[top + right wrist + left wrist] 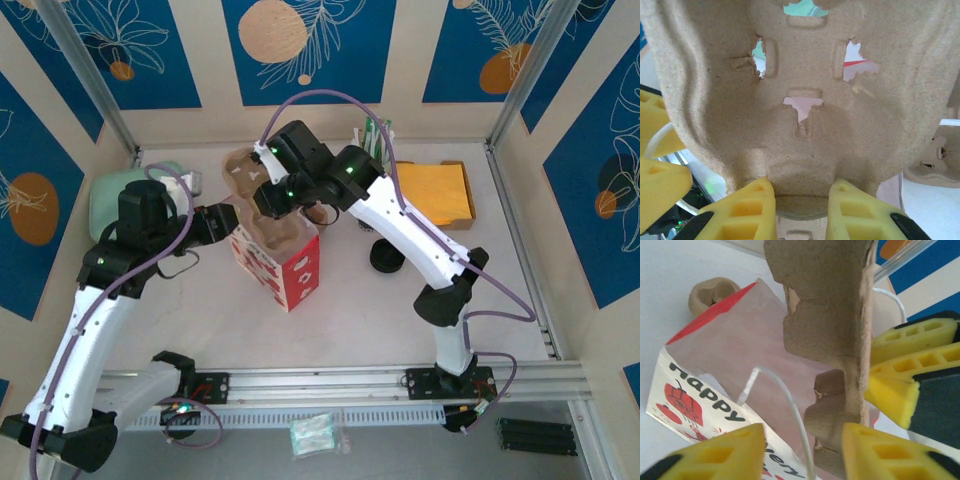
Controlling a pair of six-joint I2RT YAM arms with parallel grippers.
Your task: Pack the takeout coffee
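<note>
Far left of the red-and-white bag I see a pale green bundle on the table. Just left of the bag's mouth sits my left gripper. Its jaws stand at a middling gap, with the bag's white handle loop between them and the lower edge of the cup carrier beyond them. I cannot tell whether either pad is pressing. The carrier hangs upright over the bag's open top, and a second carrier lies on the table behind the bag. My right gripper, above the bag, is pinched narrow on the hanging carrier's edge, one finger on each side. Right of the bag, under the right forearm, a round black top rests on the table. It may belong to the takeout coffee, but I cannot tell a lidded cup from a loose lid. Farther right of the bag lies an orange tray.
</note>
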